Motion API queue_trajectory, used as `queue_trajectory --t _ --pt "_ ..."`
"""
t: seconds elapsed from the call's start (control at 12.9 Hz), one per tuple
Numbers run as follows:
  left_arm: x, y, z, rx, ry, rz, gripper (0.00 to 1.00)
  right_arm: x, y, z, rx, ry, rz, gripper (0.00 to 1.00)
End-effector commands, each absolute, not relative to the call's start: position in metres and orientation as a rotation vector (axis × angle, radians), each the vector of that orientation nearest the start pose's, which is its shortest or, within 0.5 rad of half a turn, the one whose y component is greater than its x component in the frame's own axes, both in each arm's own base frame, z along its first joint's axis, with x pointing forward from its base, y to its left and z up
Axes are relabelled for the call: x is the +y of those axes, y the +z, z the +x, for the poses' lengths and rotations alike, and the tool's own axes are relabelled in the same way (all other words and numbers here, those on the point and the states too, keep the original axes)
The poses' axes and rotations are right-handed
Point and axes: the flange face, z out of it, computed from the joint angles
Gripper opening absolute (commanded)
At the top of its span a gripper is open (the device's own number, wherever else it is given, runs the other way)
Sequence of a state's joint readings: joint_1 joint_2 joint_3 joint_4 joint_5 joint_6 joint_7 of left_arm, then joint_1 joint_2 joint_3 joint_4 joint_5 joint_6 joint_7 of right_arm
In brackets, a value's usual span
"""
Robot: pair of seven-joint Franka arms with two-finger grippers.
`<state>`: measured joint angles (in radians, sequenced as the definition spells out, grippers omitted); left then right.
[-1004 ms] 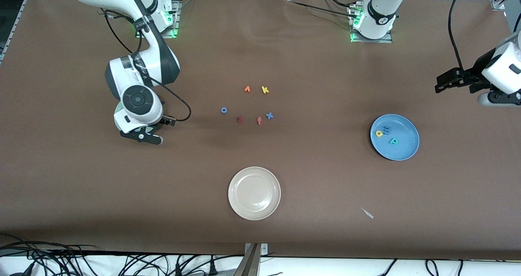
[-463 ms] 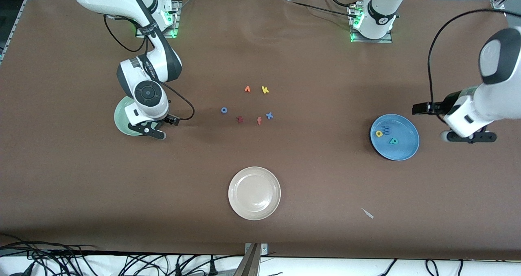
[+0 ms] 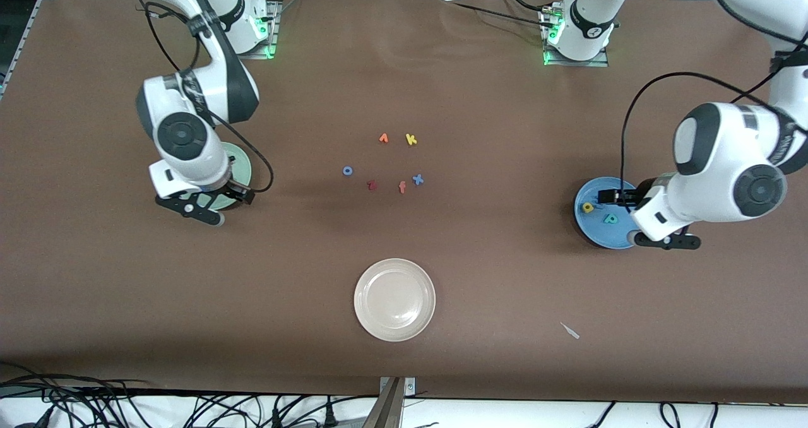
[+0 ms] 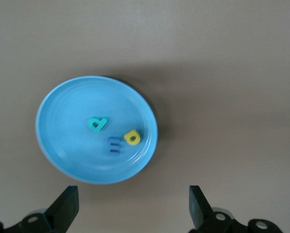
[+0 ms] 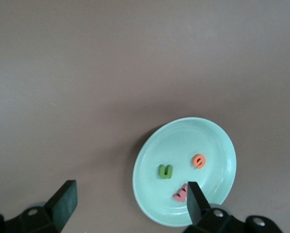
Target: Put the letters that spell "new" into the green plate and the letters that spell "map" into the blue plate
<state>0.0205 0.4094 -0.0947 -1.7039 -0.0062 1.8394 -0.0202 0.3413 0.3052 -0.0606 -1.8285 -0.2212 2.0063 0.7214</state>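
— What's the desk (image 3: 480, 276) like from my screen? 
— I see a brown cover, torn near its bottom edge.
— Below it? 
— I see a white floor (image 3: 505, 412) strewn with black cables (image 3: 95, 403).

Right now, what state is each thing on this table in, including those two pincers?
left pincer: open, empty, over the blue plate.
right pincer: open, empty, over the green plate.
blue plate: upright, holds m, a, p.
green plate: upright, holds n, e, w.
beige plate: upright, nothing in it.
leftover letters: lying loose at the table's middle.
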Motion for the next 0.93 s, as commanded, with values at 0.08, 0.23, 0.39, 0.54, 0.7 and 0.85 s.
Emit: queue_trajectory --t 0.08,0.23,0.39,0.54,0.7,0.85 --pt "-0.041 0.322 0.618 0.087 0.417 -3.116 1.00 0.145 0.432 0.628 0.541 -0.009 -3.218 1.00" --pt "-0.040 0.327 0.619 0.083 0.412 -3.118 1.00 0.108 0.491 0.638 0.401 0.040 -3.137 1.00" --pt "-0.032 0.347 0.621 0.073 0.388 -3.122 1.00 0.082 0.512 0.636 0.428 0.111 -3.130 1.00" --pt "-0.030 0.366 0.620 0.068 0.407 -3.118 1.00 0.075 0.512 0.633 0.409 0.150 -3.138 1.00" --pt "-0.028 0.378 0.619 0.068 0.383 -3.120 1.00 0.065 0.534 0.623 0.407 0.144 -3.127 1.00" --pt "-0.023 0.394 0.616 0.058 0.374 -3.119 1.00 0.060 0.546 0.614 0.370 0.174 -3.130 1.00"
